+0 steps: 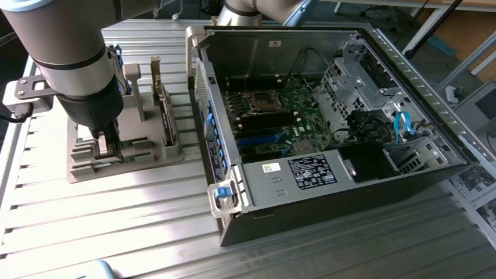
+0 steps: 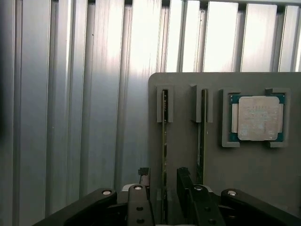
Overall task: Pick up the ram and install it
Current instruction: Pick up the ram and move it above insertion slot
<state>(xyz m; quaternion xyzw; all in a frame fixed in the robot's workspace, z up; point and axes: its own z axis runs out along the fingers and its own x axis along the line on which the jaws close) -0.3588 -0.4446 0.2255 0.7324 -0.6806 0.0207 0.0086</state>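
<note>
Two rams stand on edge in slots of a grey holder (image 2: pixel 235 169). In the wrist view they show as thin green strips: one ram (image 2: pixel 164 136) runs down between my fingers, the other ram (image 2: pixel 203 136) stands beside it. My gripper (image 2: pixel 163 190) is open, one finger (image 2: pixel 141 200) on each side of the first ram with a small gap either way. In the exterior view my gripper (image 1: pixel 108 150) reaches down into the holder (image 1: pixel 139 157) at that view's left, hiding the middle of the ram it straddles and part of the other ram (image 1: pixel 165 116) behind it.
A square silver processor chip (image 2: pixel 257 117) lies in a recess of the holder. The open computer case (image 1: pixel 232 192) stands at the exterior view's right, its motherboard (image 1: pixel 287 125) with long slots exposed. All of it rests on a ribbed metal table (image 1: pixel 116 221).
</note>
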